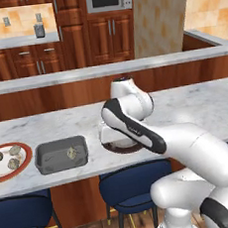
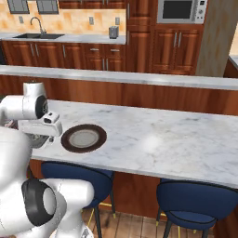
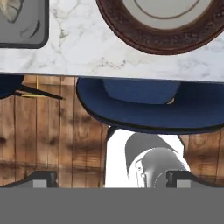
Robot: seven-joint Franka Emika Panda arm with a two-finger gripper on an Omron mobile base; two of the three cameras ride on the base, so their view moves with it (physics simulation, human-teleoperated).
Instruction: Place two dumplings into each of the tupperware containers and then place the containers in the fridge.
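A dark grey tupperware container [image 1: 61, 155] sits on the marble counter with one dumpling [image 1: 71, 152] inside. In the hand view its corner [image 3: 26, 30] and that dumpling [image 3: 9, 8] show at the top left. Three more dumplings [image 1: 12, 163] lie on a red-rimmed plate [image 1: 25, 160] at the far left. My gripper [image 1: 109, 142] [image 2: 33, 139] [image 3: 111, 179] hangs over the counter's front edge, to the right of the container and apart from it. It is open and nothing sits between its fingertips [image 3: 41, 179]. The fridge is out of view.
A dark brown-rimmed plate [image 1: 124, 147] [image 2: 83, 138] [image 3: 162, 41] lies just right of the gripper. Blue stools [image 3: 148, 105] [image 2: 195, 200] stand below the counter's front edge [image 3: 109, 72]. A raised wooden ledge [image 1: 106, 69] runs behind the counter.
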